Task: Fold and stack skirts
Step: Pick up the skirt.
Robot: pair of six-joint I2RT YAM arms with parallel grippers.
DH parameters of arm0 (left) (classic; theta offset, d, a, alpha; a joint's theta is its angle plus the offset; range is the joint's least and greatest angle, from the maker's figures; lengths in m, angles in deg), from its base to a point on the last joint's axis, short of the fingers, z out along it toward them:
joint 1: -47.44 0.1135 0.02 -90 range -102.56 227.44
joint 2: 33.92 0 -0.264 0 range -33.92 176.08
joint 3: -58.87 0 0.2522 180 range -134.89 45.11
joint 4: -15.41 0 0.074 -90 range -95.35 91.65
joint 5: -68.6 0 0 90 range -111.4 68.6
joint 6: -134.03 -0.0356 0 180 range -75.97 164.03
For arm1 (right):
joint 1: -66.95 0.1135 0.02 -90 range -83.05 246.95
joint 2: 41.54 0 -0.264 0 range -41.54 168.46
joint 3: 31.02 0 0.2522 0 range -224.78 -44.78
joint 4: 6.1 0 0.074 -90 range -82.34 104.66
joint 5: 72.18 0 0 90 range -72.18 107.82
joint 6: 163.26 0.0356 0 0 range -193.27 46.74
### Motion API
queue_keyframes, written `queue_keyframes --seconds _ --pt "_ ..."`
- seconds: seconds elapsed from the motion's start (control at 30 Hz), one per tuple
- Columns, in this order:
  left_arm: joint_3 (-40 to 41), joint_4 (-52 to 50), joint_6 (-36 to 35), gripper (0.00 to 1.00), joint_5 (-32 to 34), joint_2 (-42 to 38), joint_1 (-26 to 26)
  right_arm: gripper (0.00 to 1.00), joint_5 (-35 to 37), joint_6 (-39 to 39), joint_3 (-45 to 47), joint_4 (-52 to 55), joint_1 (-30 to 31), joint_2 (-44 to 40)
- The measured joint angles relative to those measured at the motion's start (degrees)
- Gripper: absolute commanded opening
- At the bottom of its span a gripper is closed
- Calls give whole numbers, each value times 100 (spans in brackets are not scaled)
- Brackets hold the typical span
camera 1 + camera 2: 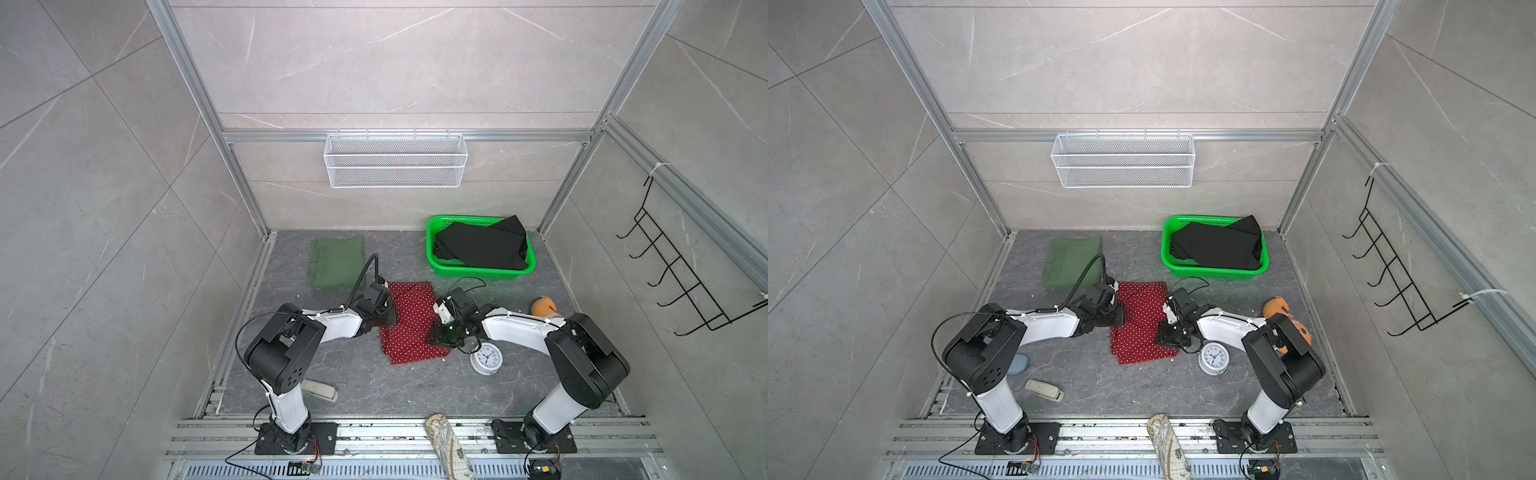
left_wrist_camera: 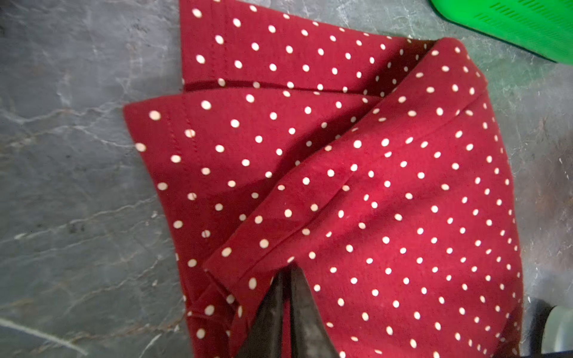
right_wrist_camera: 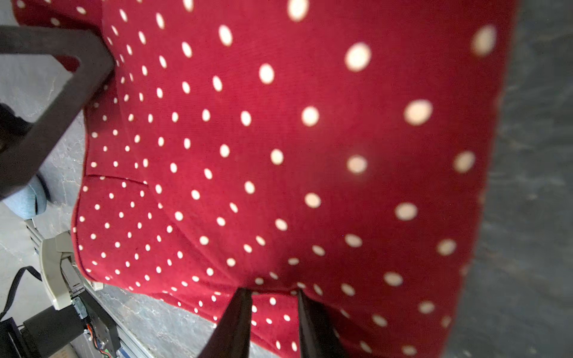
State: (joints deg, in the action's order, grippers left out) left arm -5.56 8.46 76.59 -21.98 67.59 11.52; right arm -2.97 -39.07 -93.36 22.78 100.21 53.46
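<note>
Toward the front of the desk [image 1: 374, 395], a white alarm clock [image 1: 486, 357] stands just beside the right arm, so that side has little room to swing. Mid-desk lies the red dotted skirt [image 1: 409, 324], partly folded with the pincers at opposite edges: the left pincer [image 2: 286, 274] is pressed together on a folded-over flap, the right pincer [image 3: 273, 293] open at the cloth — likely to get the cloth square for the next fold. Farther back, the olive skirt [image 1: 337, 262] lies folded flat — probably the stack's base — while the black skirt [image 1: 482, 245] waits, rumpled, in the green basket [image 1: 478, 275].
</note>
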Motion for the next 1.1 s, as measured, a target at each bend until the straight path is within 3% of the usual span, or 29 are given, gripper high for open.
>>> queue_keyframes --seconds 0.1,0.17,0.3,0.47,0.6,0.8,1.1 --pt "0 4 -63 14 -20 -2 24 31 13 -90 0 22 -2 -37" --pt "0 4 -129 21 -81 -24 26 32 42 -149 0 79 -2 -111" --pt "31 11 -260 48 -179 -262 33 33 66 -249 -9 188 -2 -358" --pt "278 61 -297 71 -289 -1014 59 35 101 -323 -181 326 -2 -549" --pt "592 133 -280 100 -323 -1521 114 37 214 -385 -389 400 -59 -579" --pt "1344 273 -227 100 -518 -1891 221 41 605 -433 -573 564 -262 -546" --pt "2009 721 -138 100 -883 -1740 240 42 1167 -555 -859 741 -297 -94"
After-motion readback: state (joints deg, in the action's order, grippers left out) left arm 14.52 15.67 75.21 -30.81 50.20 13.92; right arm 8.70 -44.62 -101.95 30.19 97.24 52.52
